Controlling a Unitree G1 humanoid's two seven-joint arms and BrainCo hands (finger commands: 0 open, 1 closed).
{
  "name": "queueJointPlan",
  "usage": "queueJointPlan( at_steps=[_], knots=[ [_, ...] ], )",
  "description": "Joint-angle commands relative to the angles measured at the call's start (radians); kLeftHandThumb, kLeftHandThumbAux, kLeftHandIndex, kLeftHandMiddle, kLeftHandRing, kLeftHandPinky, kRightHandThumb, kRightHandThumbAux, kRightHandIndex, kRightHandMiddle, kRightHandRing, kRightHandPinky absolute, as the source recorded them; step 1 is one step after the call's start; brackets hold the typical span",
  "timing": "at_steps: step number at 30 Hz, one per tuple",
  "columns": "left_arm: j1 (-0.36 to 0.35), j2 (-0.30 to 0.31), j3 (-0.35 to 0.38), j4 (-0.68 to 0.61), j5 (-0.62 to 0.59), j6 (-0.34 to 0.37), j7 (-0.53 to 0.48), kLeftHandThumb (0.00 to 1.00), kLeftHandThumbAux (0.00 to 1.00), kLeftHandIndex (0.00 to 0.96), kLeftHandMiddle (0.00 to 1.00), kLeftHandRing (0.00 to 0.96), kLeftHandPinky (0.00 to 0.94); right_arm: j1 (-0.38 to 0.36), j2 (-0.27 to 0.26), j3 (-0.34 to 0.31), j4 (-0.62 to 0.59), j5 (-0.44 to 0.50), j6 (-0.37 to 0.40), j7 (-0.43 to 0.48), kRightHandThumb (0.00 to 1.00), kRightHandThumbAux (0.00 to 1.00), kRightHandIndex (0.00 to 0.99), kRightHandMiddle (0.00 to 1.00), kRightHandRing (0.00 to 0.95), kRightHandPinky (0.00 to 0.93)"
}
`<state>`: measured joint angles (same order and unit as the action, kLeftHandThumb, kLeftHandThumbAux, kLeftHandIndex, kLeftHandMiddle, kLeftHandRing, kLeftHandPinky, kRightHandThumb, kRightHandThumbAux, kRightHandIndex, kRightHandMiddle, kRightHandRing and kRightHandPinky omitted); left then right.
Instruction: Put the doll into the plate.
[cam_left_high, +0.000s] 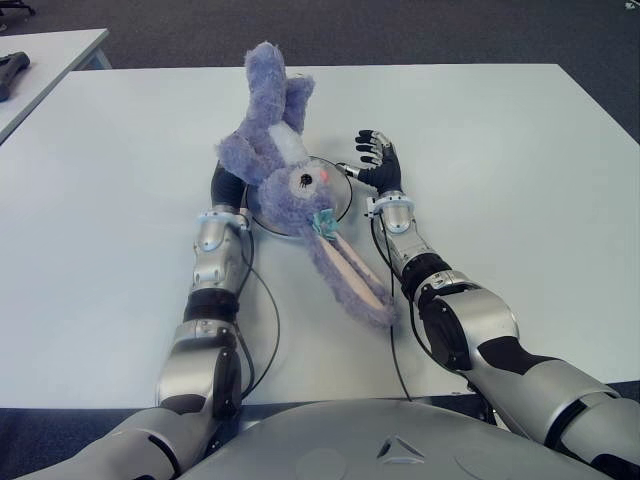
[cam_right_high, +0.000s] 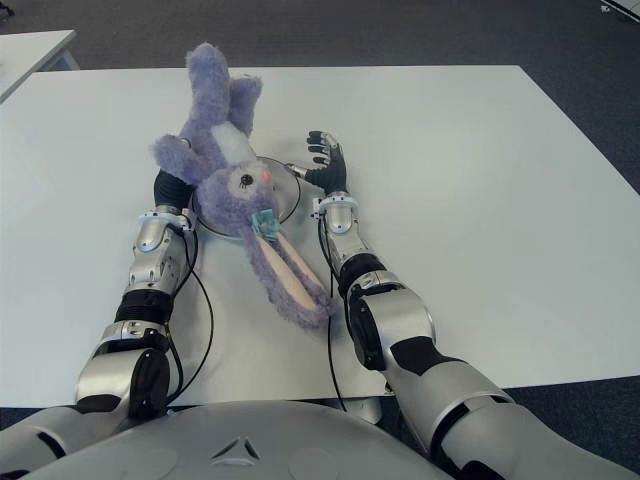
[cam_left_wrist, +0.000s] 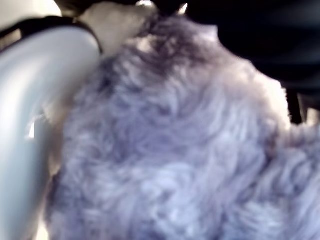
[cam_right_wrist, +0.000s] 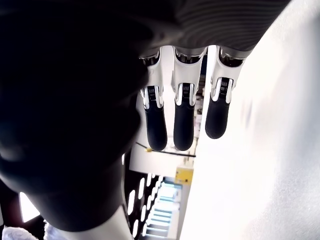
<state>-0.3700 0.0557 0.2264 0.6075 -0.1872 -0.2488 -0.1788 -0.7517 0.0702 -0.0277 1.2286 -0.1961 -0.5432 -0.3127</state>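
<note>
Left hand (cam_left_high: 228, 186) hiding under doll (cam_left_high: 285, 180); grip and finger closure impossible to tell. Doll lying over plate (cam_left_high: 340, 200), ears trailing onto table (cam_left_high: 520, 170). Right hand (cam_left_high: 378, 160) spreading empty fingers beside plate rim. Body not yet centred.

Just a plain white counter (cam_left_high: 520, 200), dark carpet floor (cam_left_high: 400, 30) behind it, and a second counter (cam_left_high: 50, 50) off left.

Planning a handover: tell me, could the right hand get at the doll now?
Probably yes. The right hand shows open beside the plate, with the doll just to its left and nothing between them.
</note>
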Motion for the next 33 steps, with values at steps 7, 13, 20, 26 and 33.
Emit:
queueJointPlan(
  at_steps=[7, 13, 20, 26, 33],
  knots=[
    [0.146, -0.066, -0.037, 0.093, -0.018, 0.035, -0.054, 0.0, 0.367, 0.0, 0.0, 0.0, 0.0, 0.227, 0.037, -0.002, 0.126, -0.005, 0.044, 0.0, 0.064, 0.961, 0.227, 0.276, 0.261, 0.264],
    [0.144, -0.067, -0.04, 0.101, -0.015, 0.035, -0.065, 0.0, 0.365, 0.0, 0.0, 0.0, 0.0, 0.227, 0.039, -0.006, 0.125, -0.001, 0.044, -0.002, 0.075, 0.963, 0.23, 0.278, 0.266, 0.271],
    [0.144, -0.069, -0.043, 0.123, 0.001, 0.018, -0.055, 0.0, 0.37, 0.0, 0.008, 0.0, 0.0, 0.226, 0.041, -0.007, 0.125, 0.0, 0.048, -0.004, 0.074, 0.964, 0.227, 0.277, 0.264, 0.264],
    [0.14, -0.068, -0.038, 0.16, 0.027, -0.021, -0.014, 0.0, 0.375, 0.0, 0.017, 0.0, 0.0, 0.225, 0.043, -0.006, 0.125, -0.002, 0.047, -0.008, 0.066, 0.963, 0.226, 0.278, 0.263, 0.265],
    [0.119, -0.068, -0.016, 0.305, 0.055, -0.132, 0.025, 0.0, 0.374, 0.0, 0.018, 0.0, 0.0, 0.226, 0.044, 0.0, 0.125, -0.006, 0.052, -0.007, 0.039, 0.959, 0.226, 0.274, 0.257, 0.249]
  ],
)
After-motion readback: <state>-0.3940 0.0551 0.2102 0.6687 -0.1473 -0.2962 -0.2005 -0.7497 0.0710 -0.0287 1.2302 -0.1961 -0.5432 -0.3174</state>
